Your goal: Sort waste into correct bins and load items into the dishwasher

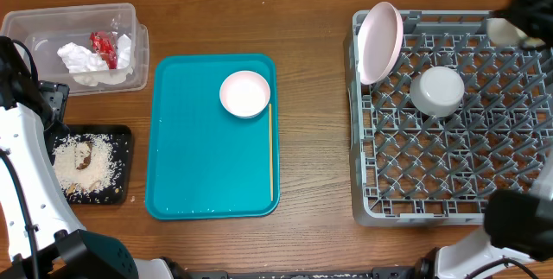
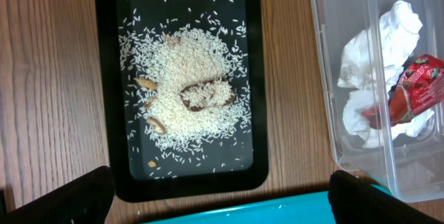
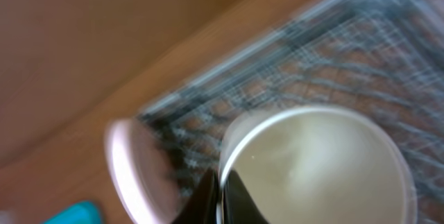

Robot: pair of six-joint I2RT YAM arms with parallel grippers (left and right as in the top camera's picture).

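My right gripper [image 3: 222, 191] is shut on the rim of a white cup [image 3: 316, 168], held above the far right corner of the grey dish rack [image 1: 363, 201]; the cup also shows in the overhead view [image 1: 501, 30]. The rack holds an upright pink plate [image 1: 380, 41] and an upturned white bowl [image 1: 437, 91]. My left gripper [image 2: 222, 197] is open and empty above a black tray [image 2: 107, 78] of rice and food scraps. A pink-white bowl [image 1: 244, 94] and a wooden chopstick [image 1: 270, 151] lie on the teal tray [image 1: 186, 175].
A clear plastic bin [image 1: 52, 22] at the far left holds crumpled tissue [image 1: 85, 59] and a red wrapper [image 1: 104, 47]. The black tray [image 1: 125, 132] lies in front of it, beside the teal tray. The right wrist view is motion-blurred.
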